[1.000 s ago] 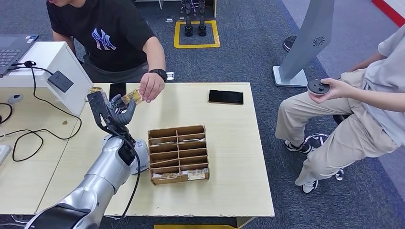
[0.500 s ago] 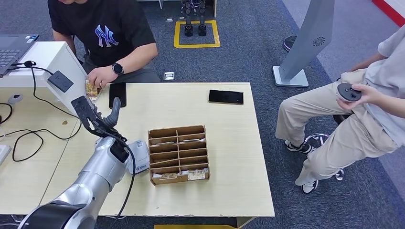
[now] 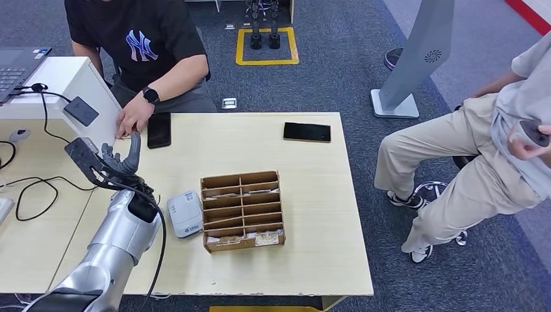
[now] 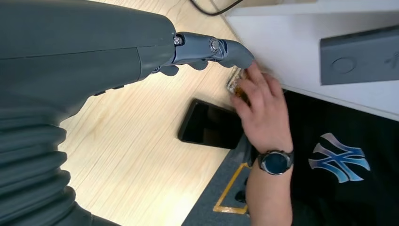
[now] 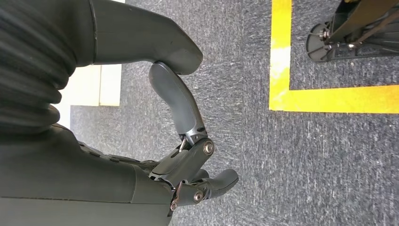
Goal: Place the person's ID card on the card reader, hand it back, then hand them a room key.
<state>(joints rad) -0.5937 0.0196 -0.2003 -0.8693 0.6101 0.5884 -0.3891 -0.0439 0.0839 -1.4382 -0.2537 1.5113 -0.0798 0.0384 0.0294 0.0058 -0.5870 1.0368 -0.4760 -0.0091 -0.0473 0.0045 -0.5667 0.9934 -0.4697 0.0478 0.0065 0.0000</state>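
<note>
Head view puts my left hand raised over the table near its left edge, fingers spread and nothing in them. Just beyond its fingertips the person's hand presses flat on a small gold-patterned ID card, tucked against the white box at the table's far corner; a black phone lies right beside that. The card is with the person and off my hand, so I judge the reading and handing back finished, and the room key handed over too.

My right hand hangs low over the carpet, fingers loosely curled around nothing.

The card reader sits on the near side of my left hand, toward the robot's body, and the cardboard sorting tray stands just past it to the right. Cards lie in the tray's nearest slots; I take those for keys but can't read them.

Next I'd bring the left hand back, open and empty, away from the person along the table's left side.
</note>
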